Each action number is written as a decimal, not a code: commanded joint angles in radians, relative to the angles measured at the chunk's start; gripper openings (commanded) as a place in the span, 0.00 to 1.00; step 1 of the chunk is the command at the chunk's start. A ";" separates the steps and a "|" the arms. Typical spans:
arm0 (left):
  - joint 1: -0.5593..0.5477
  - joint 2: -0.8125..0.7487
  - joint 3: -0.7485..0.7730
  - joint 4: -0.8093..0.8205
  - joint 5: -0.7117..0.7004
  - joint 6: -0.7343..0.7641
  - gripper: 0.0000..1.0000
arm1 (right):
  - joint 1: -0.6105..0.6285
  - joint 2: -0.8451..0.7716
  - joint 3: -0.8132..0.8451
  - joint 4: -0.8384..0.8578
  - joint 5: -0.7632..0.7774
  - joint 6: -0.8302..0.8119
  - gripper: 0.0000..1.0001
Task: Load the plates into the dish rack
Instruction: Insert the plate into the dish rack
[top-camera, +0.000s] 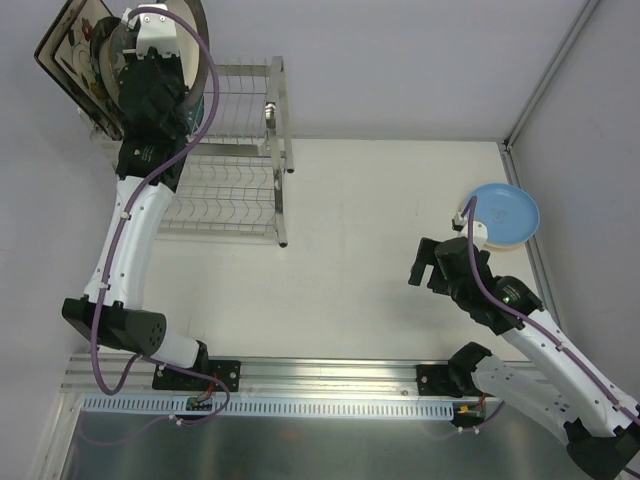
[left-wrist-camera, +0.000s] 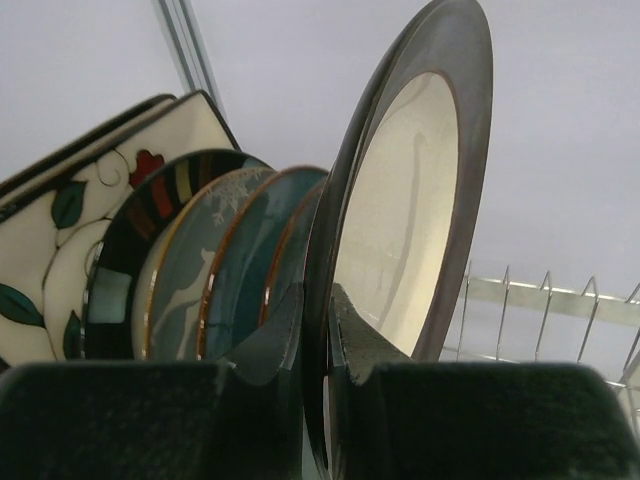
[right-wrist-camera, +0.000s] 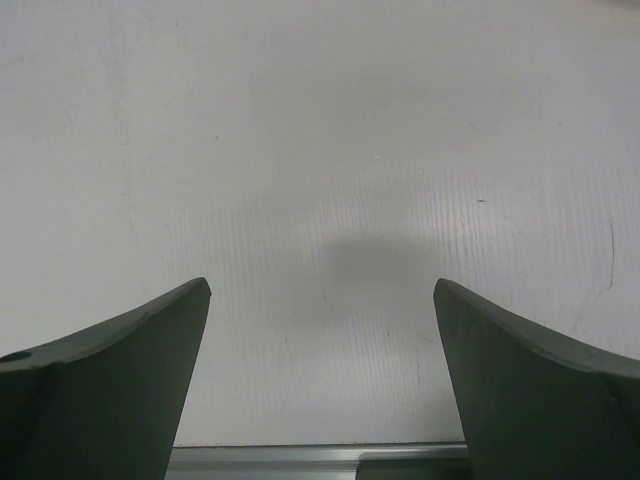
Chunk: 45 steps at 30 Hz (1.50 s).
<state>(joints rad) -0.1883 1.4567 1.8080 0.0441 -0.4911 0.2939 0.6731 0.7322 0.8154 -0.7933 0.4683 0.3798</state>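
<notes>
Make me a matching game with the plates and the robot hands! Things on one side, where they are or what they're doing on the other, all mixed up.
Things:
1. blue plate
2. dark-rimmed plate
3. floral plate
4. right gripper

Places or states:
A. open, holding nothing
B. pinched by the left gripper
C. lying at the table's right side
D. upright, leftmost in the rack

Pairs: 1-C, 2-B, 3-D, 4-A

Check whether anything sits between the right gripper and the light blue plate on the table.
Nothing visible does: the table between the right gripper and the light blue plate shows no objects. The gripper is open but points away from the plate, and its wrist camera shows only tabletop.
</notes>
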 joint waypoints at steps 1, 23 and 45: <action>0.007 -0.024 0.004 0.217 -0.017 0.021 0.00 | 0.005 0.003 0.045 0.025 0.029 -0.032 0.99; 0.004 -0.076 -0.141 0.175 0.000 -0.053 0.00 | 0.005 0.004 0.033 0.019 0.038 -0.028 1.00; -0.031 -0.094 -0.108 0.063 0.025 -0.105 0.19 | 0.005 -0.014 0.015 0.012 0.021 -0.015 1.00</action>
<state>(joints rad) -0.1982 1.4189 1.6543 0.0204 -0.5026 0.2218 0.6731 0.7326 0.8173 -0.7895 0.4824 0.3630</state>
